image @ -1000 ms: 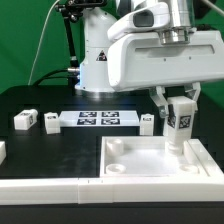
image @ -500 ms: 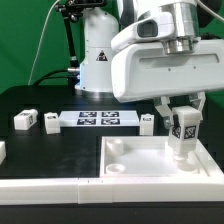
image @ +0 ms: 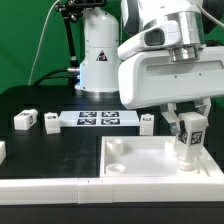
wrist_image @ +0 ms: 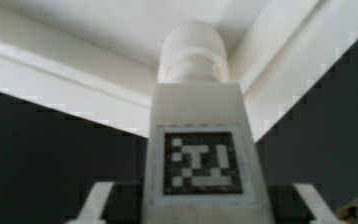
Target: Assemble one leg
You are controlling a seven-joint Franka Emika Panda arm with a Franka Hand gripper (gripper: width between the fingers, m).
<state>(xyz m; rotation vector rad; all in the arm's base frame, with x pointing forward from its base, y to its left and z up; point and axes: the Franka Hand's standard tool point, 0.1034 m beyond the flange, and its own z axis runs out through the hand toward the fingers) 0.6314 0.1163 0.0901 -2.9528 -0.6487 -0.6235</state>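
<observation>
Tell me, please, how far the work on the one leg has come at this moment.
Done: the gripper holds one leg upright, off the table. In hand: its lower end stands at the corner of the panel on the exterior view's right; whether it is seated I cannot tell. Left: fixing it and letting go. Other legs lie loose.

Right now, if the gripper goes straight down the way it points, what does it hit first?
The gripper holds the leg upright, so the leg's lower tip would meet the recessed white panel first, near its corner on the exterior view's right. They may already touch; depth is unclear.
</observation>
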